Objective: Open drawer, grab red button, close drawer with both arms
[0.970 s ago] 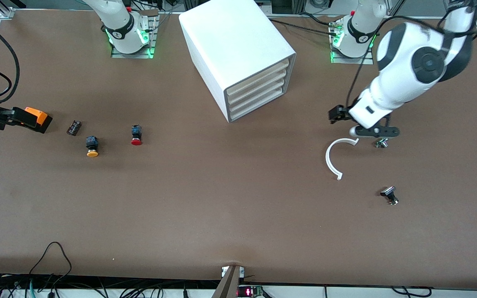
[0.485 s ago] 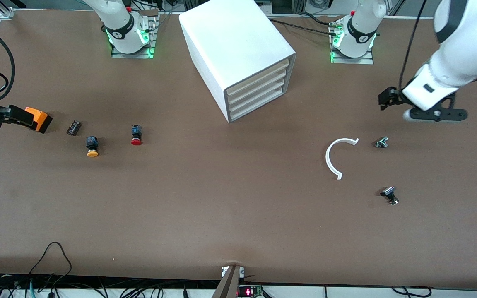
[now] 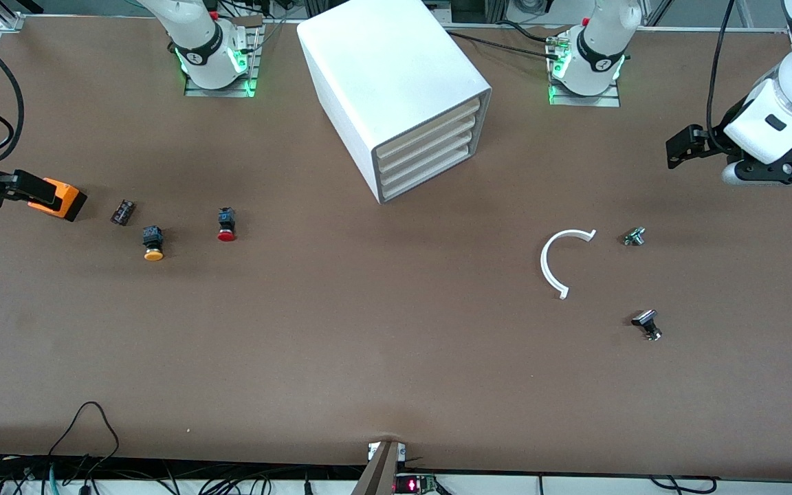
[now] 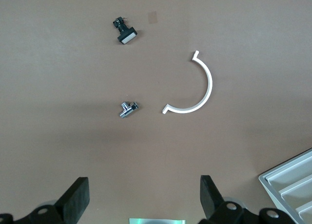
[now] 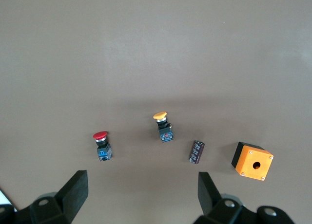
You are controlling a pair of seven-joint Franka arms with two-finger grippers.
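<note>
Still waiting: all drawers shut, both grippers wide

I see the cabinet point(image 3: 396, 96) with its drawer point(image 3: 430, 155) closed. From the cabinet, the button point(image 3: 226, 225) lies toward the right arm's end. Left gripper point(image 4: 141, 197) and right gripper point(image 5: 139, 192) hang empty, jaws wide.

The right tool point(image 5: 139, 197) is cut off at the front view's edge.

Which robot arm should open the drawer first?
Probably the left. Its open hand is up over the table at the left arm's end, toward which the cabinet's closed drawers face. The right hand, open too, is over the red button's end of the table.
</note>
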